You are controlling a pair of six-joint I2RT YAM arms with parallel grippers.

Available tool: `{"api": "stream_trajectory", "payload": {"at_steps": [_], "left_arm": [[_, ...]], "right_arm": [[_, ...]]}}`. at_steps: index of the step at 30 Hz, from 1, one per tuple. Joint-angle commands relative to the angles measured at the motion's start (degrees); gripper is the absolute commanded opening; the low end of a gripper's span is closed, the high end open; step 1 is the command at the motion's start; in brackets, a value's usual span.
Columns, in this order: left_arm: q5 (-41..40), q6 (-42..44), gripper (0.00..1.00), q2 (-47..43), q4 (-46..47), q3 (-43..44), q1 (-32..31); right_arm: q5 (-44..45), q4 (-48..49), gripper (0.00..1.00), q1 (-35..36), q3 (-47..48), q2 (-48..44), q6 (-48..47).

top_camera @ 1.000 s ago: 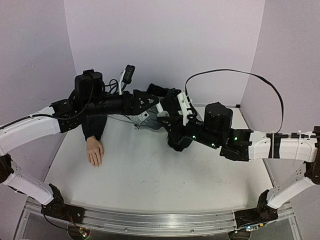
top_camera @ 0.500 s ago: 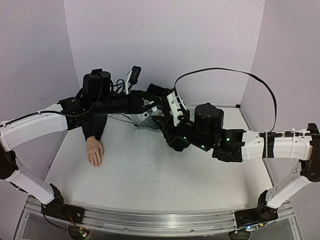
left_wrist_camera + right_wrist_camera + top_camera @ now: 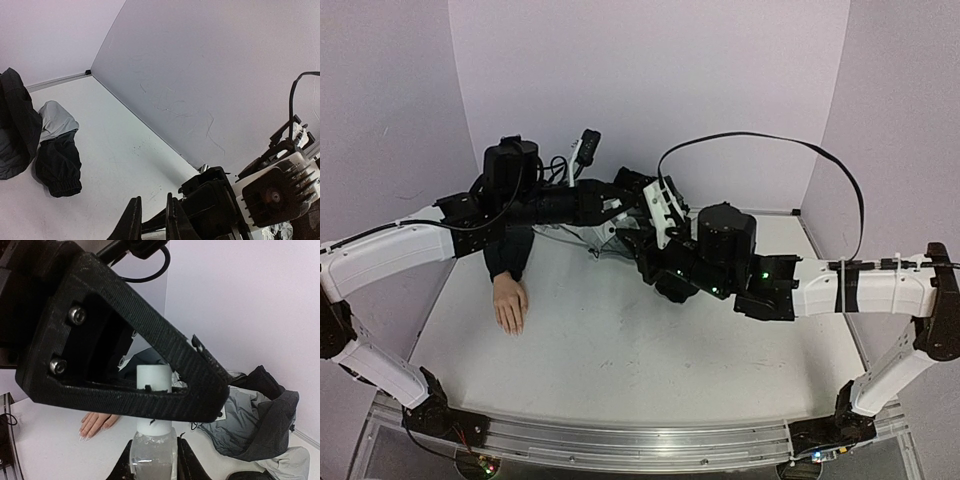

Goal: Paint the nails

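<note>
Two grips must work against each other for this step, which I judge to be freeing the white cap (image 3: 154, 377) from the small clear glass bottle (image 3: 151, 452). The right gripper (image 3: 152, 466) pinches the bottle's body from both sides and holds it upright above the far middle of the table (image 3: 620, 350). The left gripper (image 3: 151, 222) has its fingers pressed nearly together, and the right wrist view shows one black finger (image 3: 125, 355) lying across the cap, so it appears to be clamped on it.

To do it well, the right arm should keep the bottle fixed and vertical while the left turns about the cap's own axis and then lifts straight up. Any sideways pull could tip the glass or smear whatever brush hangs under the cap, which is hidden.

The nails (image 3: 82, 437) belong to the pale mannequin hand (image 3: 510, 303), which lies flat on the left side of the table, fingers pointing near, well apart from both grippers. They show only as small, light, slightly glossy tips — too small to tell whether any carries colour. The wrist disappears into the dark sleeve of a grey-black jacket (image 3: 260, 410) heaped along the far wall.
</note>
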Motion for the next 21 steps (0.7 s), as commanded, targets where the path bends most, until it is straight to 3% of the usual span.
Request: {"api": "stream_trajectory", "payload": {"at_steps": [1, 4, 6, 8, 9, 11, 15, 17, 18, 19, 21], "left_arm": [[14.75, 5.21, 0.0, 0.62, 1.98, 1.13, -0.93], [26.34, 8.96, 0.0, 1.32, 1.98, 1.89, -0.93], [32.26, 10.8, 0.0, 1.38, 1.98, 2.28, -0.93], [37.3, 12.16, 0.0, 1.61, 1.98, 2.85, -0.93], [39.01, 12.45, 0.0, 1.72, 1.98, 3.16, -0.93], [41.19, 13.06, 0.0, 1.97, 1.95, 3.73, -1.05], [40.02, 13.5, 0.0, 2.28, 1.98, 4.34, -0.97], [34.85, 13.0, 0.01, 1.64, 1.98, 4.12, -0.49], [32.13, 12.33, 0.08, 1.12, 1.98, 3.6, 0.1], [29.27, 11.44, 0.22, 0.37, 1.98, 2.96, 0.98], [24.0, 9.01, 0.45, -1.18, 1.91, 1.25, 2.95]], "right_arm": [[-10.37, 6.15, 0.0, -2.19, 4.02, -2.35, 2.34], [-30.93, 7.78, 0.0, -8.47, 3.26, -4.54, 8.03], [-53.52, 13.16, 0.0, -13.92, 2.69, -4.5, 13.92], [-79.45, 26.89, 0.0, -16.33, 1.64, -2.89, 24.02], [-84.77, 36.2, 0.0, -16.43, 0.74, -2.06, 30.9], [-87.03, 48.41, 0.0, -16.48, -0.02, -0.54, 40.84], [-83.0, 49.85, 0.0, -16.78, -1.4, -0.8, 42.12], [-79.82, 48.71, 0.0, -17.38, -3.0, -1.56, 40.94], [-78.05, 46.71, 0.0, -17.98, -3.93, -2.05, 39.81], [-76.0, 43.6, 0.0, -18.44, -4.9, -2.6, 37.74], [-68.57, 29.26, 0.0, -18.81, -5.38, -4.69, 28.4]]}}
